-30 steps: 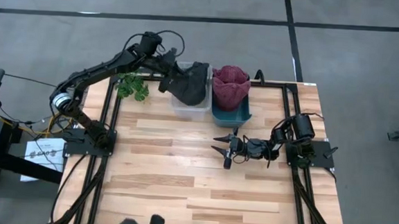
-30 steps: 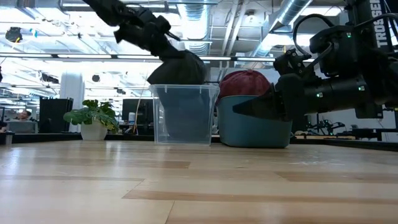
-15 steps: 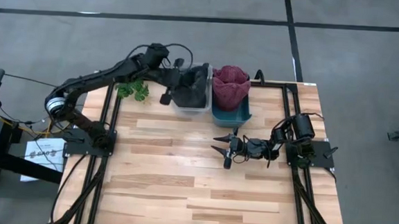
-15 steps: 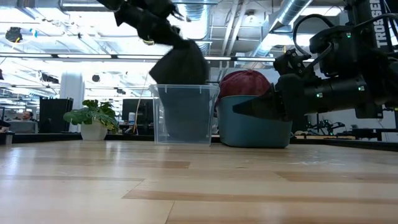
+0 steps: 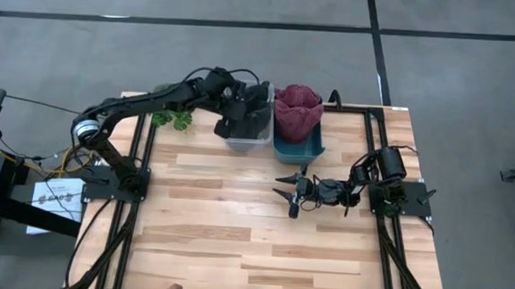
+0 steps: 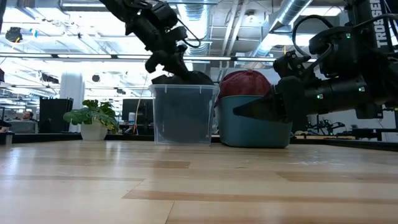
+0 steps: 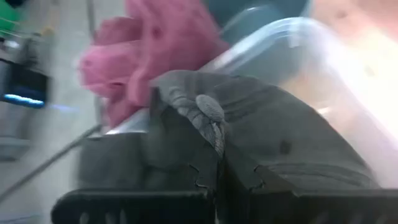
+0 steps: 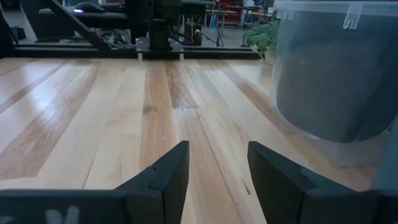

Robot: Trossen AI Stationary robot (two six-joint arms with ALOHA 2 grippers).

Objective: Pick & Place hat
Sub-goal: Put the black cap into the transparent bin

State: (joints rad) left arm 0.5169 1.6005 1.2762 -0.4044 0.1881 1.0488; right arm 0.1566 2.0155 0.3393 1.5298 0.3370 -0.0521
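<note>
Two bins stand side by side at the far edge of the bench [image 5: 235, 215]: a clear plastic bin [image 5: 247, 133] on the left and a teal bin [image 5: 298, 147] touching it on the right. The dark grey hat [image 5: 252, 113] fills the clear bin, its crown bulging just above the rim in the low view. A dark red hat [image 5: 297, 109] sits heaped in the teal bin and stands well above that bin's rim.

The left arm reaches from the bench's left side across to the clear bin, and the left claw [image 5: 238, 107] is down at the hat's left edge, right over the bin's opening. In the left wrist view the two dark fingers [image 7: 205, 180] are pressed almost together with a fold of the grey hat pinched between them, so the claw is closed on the hat. The dark red hat shows beyond it in that view.

The right arm rests low near the bench's right side, with the right claw [image 5: 283, 187] pointing left, just above the wood and a little nearer than the teal bin. Its fingers [image 8: 161, 177] are spread apart and hold nothing.

A small green plant [image 5: 171, 114] sits at the far left corner, just left of the clear bin.
</note>
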